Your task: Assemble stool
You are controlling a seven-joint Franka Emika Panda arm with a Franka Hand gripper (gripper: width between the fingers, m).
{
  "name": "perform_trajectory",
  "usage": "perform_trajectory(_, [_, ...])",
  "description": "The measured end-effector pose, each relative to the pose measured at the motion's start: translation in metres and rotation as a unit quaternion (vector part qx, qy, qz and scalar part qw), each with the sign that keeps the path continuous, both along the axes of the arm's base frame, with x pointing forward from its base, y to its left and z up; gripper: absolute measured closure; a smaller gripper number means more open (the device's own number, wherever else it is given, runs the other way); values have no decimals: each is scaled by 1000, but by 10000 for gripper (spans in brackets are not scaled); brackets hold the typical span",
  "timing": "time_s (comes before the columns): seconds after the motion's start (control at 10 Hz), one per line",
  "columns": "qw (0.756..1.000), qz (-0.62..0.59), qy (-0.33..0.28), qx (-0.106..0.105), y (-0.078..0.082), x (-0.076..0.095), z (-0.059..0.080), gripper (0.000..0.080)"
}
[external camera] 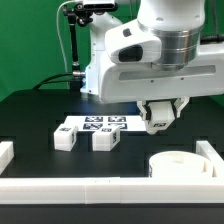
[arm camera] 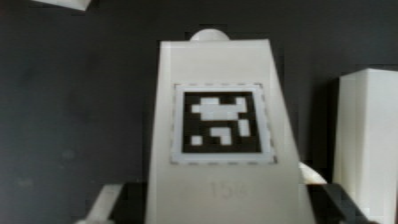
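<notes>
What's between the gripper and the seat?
Just bare table lies between the gripper and the seat, seen in the exterior view; the gripper holds a leg.

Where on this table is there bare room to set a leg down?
Free: the black table between the exterior view's left border bar and the two loose legs, and the strip between those legs and the front bar. Crowded: around the marker board, the gripper and the seat disc.
</notes>
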State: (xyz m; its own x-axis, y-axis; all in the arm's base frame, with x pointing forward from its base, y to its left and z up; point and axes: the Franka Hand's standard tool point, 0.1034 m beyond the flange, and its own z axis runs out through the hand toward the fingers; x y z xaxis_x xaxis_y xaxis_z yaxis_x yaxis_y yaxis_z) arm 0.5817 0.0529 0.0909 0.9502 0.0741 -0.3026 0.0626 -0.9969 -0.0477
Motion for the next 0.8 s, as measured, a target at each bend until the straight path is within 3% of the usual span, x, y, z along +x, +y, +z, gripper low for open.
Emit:
perform_trajectory(0.2, [998, -3, -69, 1, -1, 12, 0, 461])
perform_trajectory(0.5, [984, -5, -179, 4, -2, 33, 18, 461])
perform_trajectory(0.8, [958, -8, -287, 4, -4, 42, 15, 461])
